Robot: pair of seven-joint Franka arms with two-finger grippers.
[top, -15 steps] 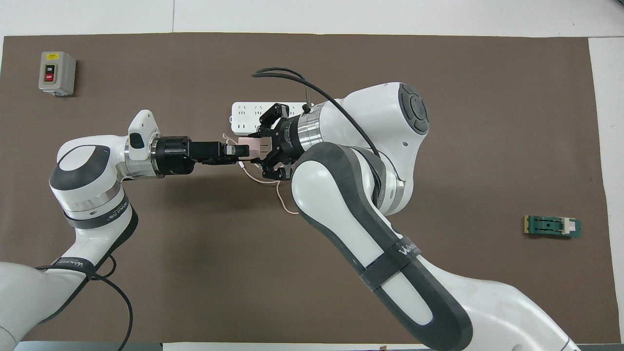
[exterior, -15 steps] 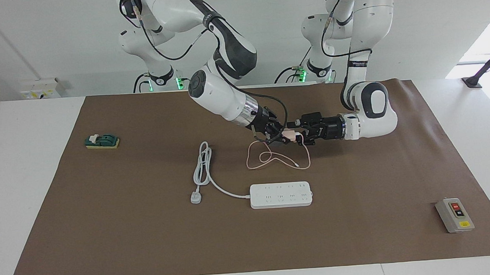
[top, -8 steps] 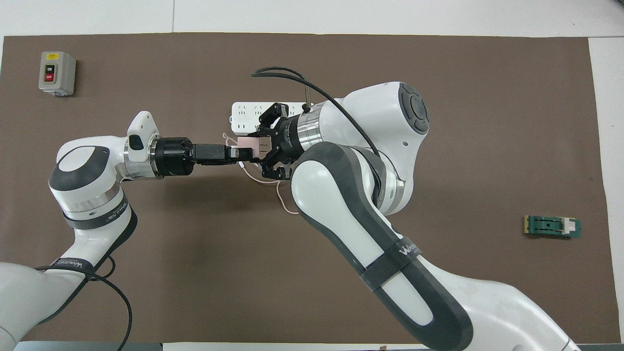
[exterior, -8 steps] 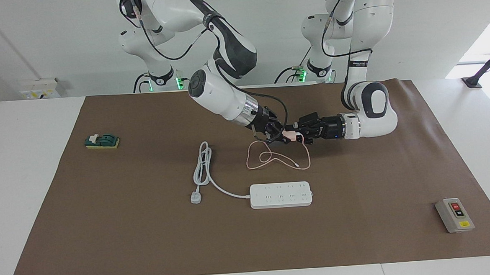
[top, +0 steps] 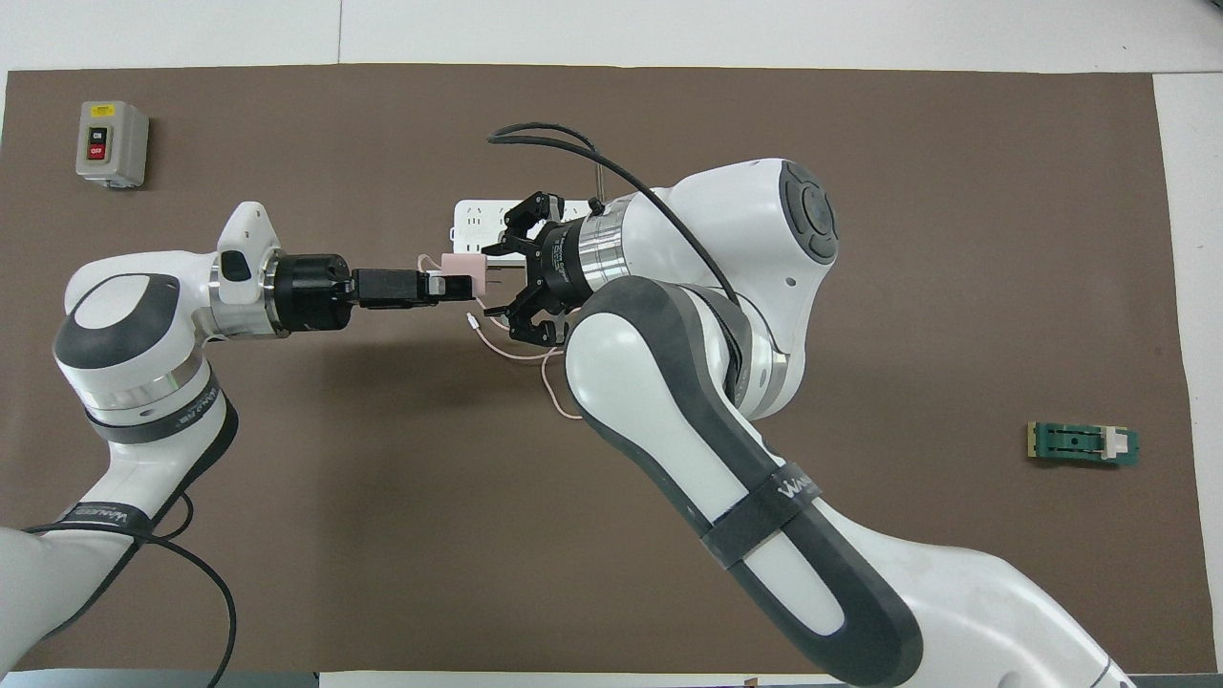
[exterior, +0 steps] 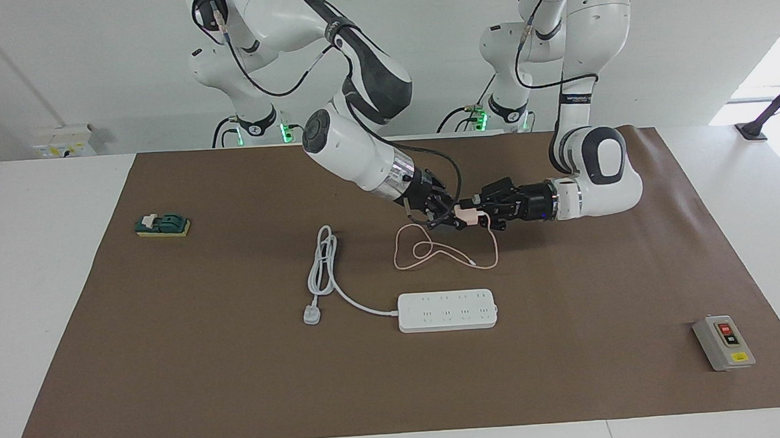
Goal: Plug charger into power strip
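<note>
The pale pink charger (exterior: pixel 467 213) is held in the air over the mat, with its prongs toward the right gripper. My left gripper (exterior: pixel 478 212) is shut on it; it also shows in the overhead view (top: pixel 447 284), where the charger (top: pixel 460 265) sticks out of its fingers. My right gripper (exterior: pixel 444 215) faces the charger's prongs with its fingers spread and holds nothing; it also shows in the overhead view (top: pixel 502 277). The pink cable (exterior: pixel 432 251) hangs down and loops on the mat. The white power strip (exterior: pixel 447 310) lies flat, farther from the robots than both grippers; in the overhead view the right arm partly hides the power strip (top: pixel 468 222).
The strip's white cord (exterior: pixel 322 266) and plug (exterior: pixel 311 314) lie toward the right arm's end. A grey button box (exterior: pixel 723 342) sits at the left arm's end, farther out. A green block (exterior: pixel 162 225) sits at the right arm's end.
The charger has come out of the right gripper's fingers. My left gripper has drawn it back toward the left arm's end, and the prongs now show.
</note>
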